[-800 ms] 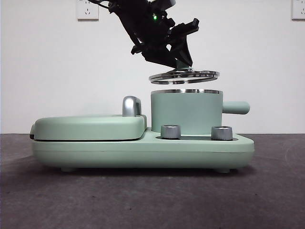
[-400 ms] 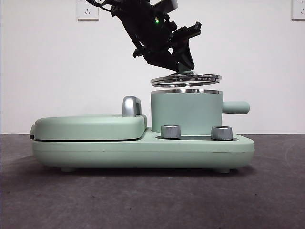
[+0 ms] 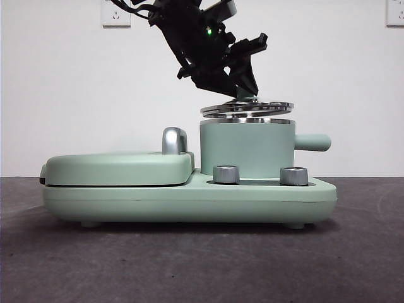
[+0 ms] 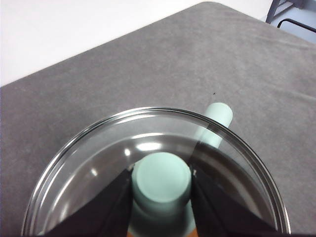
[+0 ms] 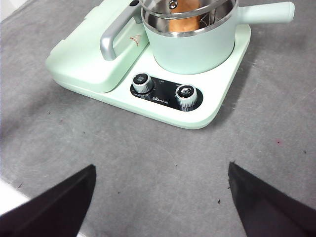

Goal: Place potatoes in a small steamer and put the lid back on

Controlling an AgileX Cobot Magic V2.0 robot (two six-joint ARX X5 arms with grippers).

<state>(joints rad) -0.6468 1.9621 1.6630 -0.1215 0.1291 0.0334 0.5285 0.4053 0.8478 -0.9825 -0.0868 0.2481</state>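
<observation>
White wall with two sockets stands behind a dark grey surface [image 3: 202, 265], on which a mint-green cooker base [image 3: 189, 199] sits. On the left half of the base lies a flat hinged grill plate [image 3: 117, 167] with a chrome handle [image 3: 173, 140]. Right of it stands the small steamer [image 3: 246, 148], its stubby side handle [image 3: 314, 142] pointing right, with two steel dials [image 3: 226, 174] on the base in front of it. Just above the steamer's steel rim hangs the lid [image 3: 247, 108], nearly level, with a thin gap between the two, so it is not yet seated. The left gripper [image 4: 163, 185] reaches down from the upper left and has its jaws closed against both sides of the lid's mint-green knob [image 4: 163, 178]. Inside the steamer, the right wrist view shows the tan-brown potato [image 5: 183, 22] through the opening. The right gripper [image 5: 160, 197] is held well back from the cooker over bare surface, jaws spread wide and holding nothing.
</observation>
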